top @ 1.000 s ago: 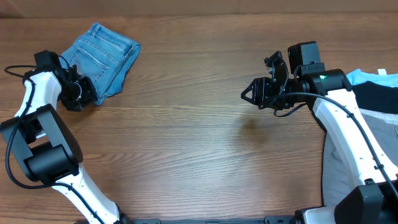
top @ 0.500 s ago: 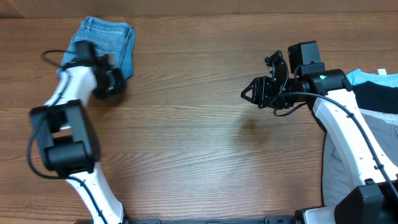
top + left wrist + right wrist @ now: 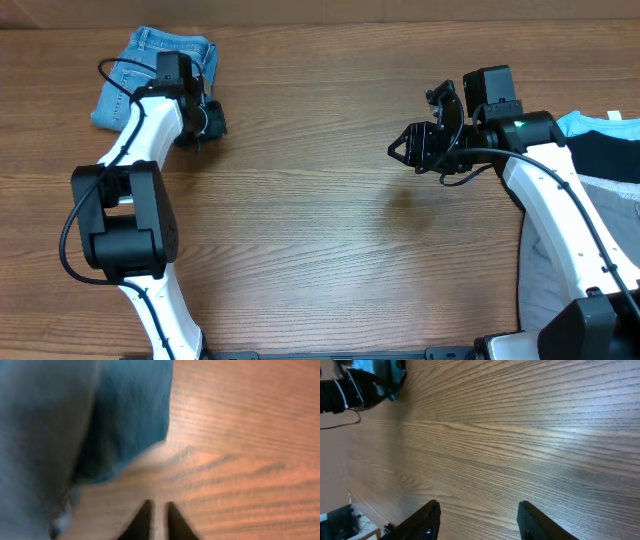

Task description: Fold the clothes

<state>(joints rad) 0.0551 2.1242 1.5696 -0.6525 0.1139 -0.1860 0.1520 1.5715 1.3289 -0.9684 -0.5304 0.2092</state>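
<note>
From overhead, the jeans (image 3: 190,52) are seen folded into a compact bundle at the far left corner of the worktop (image 3: 320,250), partly hidden by the left arm. The left gripper (image 3: 210,124) is held just beside the bundle's right edge. The right gripper (image 3: 405,150) is poised over bare wood, well apart from the heap at the right edge: a pale-blue top (image 3: 598,122), a black garment (image 3: 610,158) and grey trousers (image 3: 555,270).

In the blurred left wrist view, denim fills the left side. The jaws are drawn almost together, with nothing gripped between them.

In the right wrist view, the jaws are spread wide and empty above the wood.

The jeans are still being worked on. The left arm is best lifted clear before it is swung aside, so that the fold is not dragged open. The next garment should be picked up by one edge only.
</note>
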